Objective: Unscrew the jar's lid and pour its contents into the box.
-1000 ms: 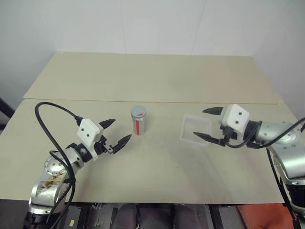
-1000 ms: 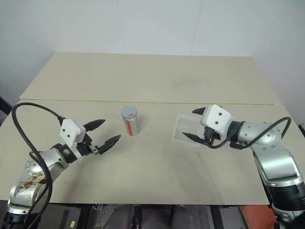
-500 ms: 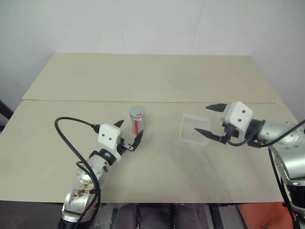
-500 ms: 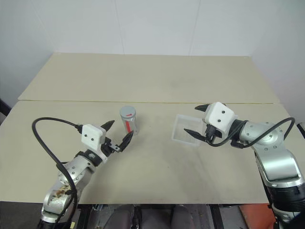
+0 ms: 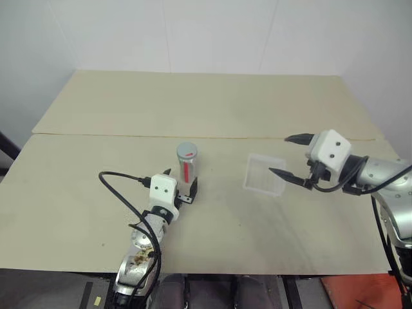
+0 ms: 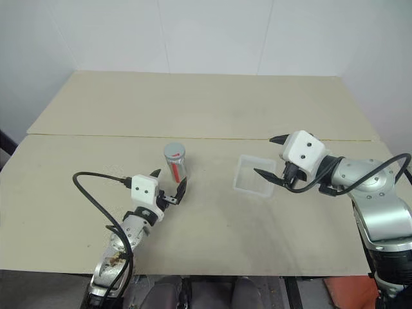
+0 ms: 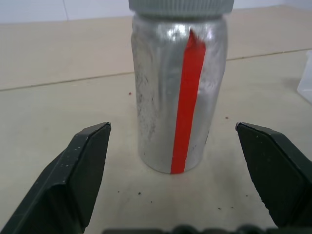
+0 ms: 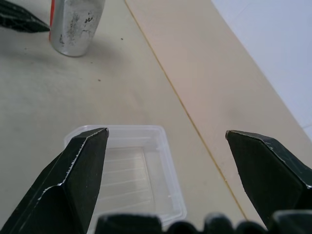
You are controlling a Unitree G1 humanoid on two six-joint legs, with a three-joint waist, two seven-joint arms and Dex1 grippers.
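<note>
Silver jar [image 5: 186, 166] upright mid-table, left claw [image 7: 180, 146] wide just before it, right claw [image 5: 297, 158] wide above clear box [image 5: 264, 175].

The pale beige wooden desk [image 5: 212, 103] lies bare across its far half and along its left side, so there is wide free room there. Near the middle stands the small silver-grey cylindrical jar with a red stripe [image 5: 187, 168], upright, its round grey ribbed lid [image 5: 186, 151] on; nothing hangs above the lid. The left gripper [image 5: 179, 188] sits low, just in front of the jar, its black fingers [image 7: 80, 165] spread wider than the jar, with a clear gap on each side. A bare strip of desk separates the jar from the shallow transparent plastic box [image 5: 264, 174]. The right gripper [image 5: 293, 158] hovers at the box's right edge, fingers [image 8: 78, 175] apart, crowding that side.
</note>
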